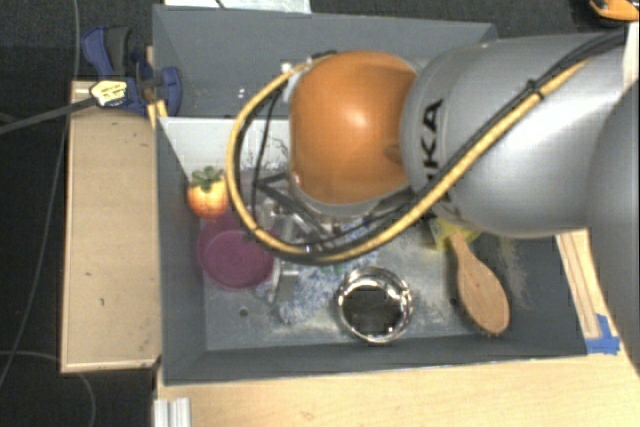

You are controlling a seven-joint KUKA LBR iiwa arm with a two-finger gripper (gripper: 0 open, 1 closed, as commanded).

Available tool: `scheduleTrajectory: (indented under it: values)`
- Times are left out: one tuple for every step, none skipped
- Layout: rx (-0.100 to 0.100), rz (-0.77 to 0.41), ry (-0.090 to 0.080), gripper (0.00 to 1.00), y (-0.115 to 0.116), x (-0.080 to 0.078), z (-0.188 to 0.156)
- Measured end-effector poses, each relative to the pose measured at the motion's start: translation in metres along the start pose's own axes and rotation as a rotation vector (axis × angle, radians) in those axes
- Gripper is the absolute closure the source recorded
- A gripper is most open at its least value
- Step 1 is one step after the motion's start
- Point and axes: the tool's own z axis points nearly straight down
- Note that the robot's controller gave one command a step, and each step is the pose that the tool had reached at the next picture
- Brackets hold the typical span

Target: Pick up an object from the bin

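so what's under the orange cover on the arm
Around its edge show a purple disc, a tomato-like toy and a metal ring; the bin floor straight beneath is covered.

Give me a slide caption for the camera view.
KUKA arm reaching into a grey bin among purple cup, orange toy fruit, metal strainer and wooden spoon.

The grey metal bin is showing plain dull grey. The small round toy fruit is glowing orange-red under a green stalk, the round plastic cup is showing purple, the shiny metal ring is gleaming silver, and the wooden spoon is showing tan.
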Motion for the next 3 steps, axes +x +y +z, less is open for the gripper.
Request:
scheduleTrajectory:
  values:
    - [0.0,0.001,0.0,1.0,0.0,0.0,0.0]
    - [0.0,0.002,0.0,1.0,0.0,0.0,0.0]
    - [-0.001,-0.215,-0.003,1.0,0.014,0.004,0.069]
